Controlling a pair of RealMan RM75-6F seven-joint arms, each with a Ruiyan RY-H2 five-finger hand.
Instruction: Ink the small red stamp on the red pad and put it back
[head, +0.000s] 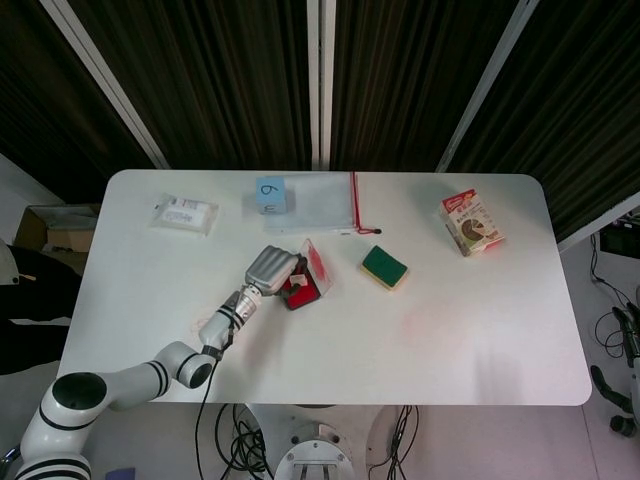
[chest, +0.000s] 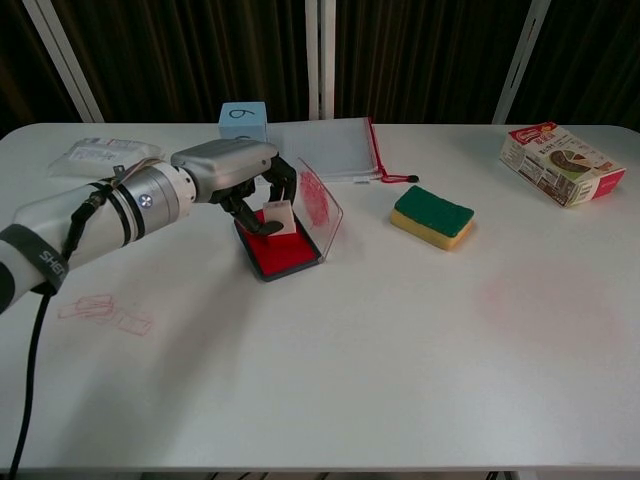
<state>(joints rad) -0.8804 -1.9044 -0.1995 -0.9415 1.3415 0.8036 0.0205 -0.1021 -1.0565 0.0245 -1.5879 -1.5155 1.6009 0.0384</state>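
One hand, the left hand (chest: 240, 170), held the small red stamp (chest: 277, 218) in curled fingers, pressed onto the red pad (chest: 283, 250) toward the table's (chest: 400, 340) far edge.

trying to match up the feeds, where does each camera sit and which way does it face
Head view: high above, looking steeply down on the whole table; shows the left arm and left hand, plus part of the right hand at the right edge.
Chest view: low at the near edge, facing across toward the curtains; shows the left hand.
Shared: the stamp on the pad, the sponge, the box.
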